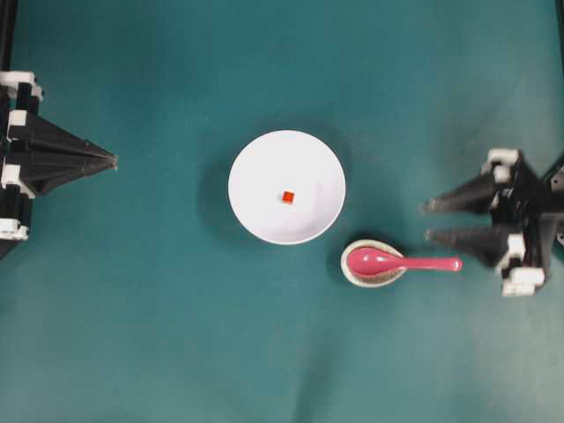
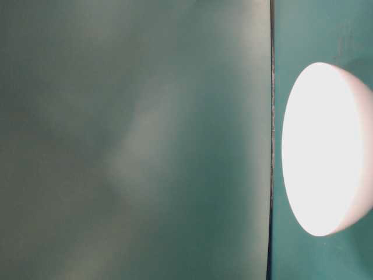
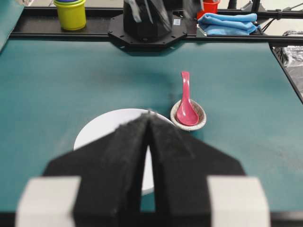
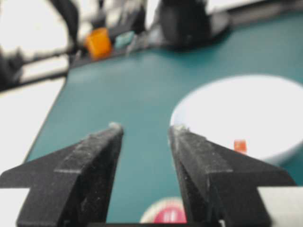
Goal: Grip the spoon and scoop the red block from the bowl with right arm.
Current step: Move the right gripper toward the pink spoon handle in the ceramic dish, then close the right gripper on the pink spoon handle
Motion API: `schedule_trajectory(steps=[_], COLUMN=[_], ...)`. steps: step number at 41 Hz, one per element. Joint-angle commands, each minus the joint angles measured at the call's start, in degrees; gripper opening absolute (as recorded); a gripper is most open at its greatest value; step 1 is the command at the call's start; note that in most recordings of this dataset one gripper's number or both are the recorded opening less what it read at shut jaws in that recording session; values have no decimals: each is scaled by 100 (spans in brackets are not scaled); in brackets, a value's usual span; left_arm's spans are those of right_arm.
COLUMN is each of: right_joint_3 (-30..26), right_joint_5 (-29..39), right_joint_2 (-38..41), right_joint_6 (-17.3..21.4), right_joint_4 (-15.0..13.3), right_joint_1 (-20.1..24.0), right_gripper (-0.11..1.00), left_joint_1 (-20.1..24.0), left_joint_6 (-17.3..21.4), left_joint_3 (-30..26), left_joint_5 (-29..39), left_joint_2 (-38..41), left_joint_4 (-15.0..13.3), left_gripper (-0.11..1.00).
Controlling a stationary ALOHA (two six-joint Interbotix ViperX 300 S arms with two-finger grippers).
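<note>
Spoon [image 1: 401, 262] rests head-down in a speckled dish [image 1: 373, 263] beside the bowl [image 1: 286, 187]; right gripper [image 1: 427, 221] spread, empty; left gripper [image 1: 115, 161] pressed together.

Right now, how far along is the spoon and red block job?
Barely begun. Nothing is scooped: the red block sits in the bowl, and the spoon lies untouched with its head in the speckled rest. In hand: the right gripper, jaws open, hangs near the handle tip. Left: grasp, scoop.
</note>
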Motion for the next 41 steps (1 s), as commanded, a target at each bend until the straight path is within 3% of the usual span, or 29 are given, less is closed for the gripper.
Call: schedule_trajectory(steps=[1,7,12,24,41], right_joint_3=[-62,0,88,114,44], right_joint_5=[-176,-167,-167,483,510], right_joint_2=[448,940,1125,1424,1854], right_joint_6=[18,18,18,9,9], right_joint_4=[624,1424,1740,1714,1529], right_joint_1=[563,1195,1406,1521,1556], right_gripper=[51,51,51,51,50], left_joint_1=[9,9,35,70,255], left_joint_6=[9,9,9,9,9], left_joint_3=[-141,-141,-141,-132,-105], left_joint_5=[-53,-53,-44,-26,-18], left_joint_2=[18,9,9,9,44], left_joint_4=[9,9,9,9,18], left_gripper=[0,0,0,0,0])
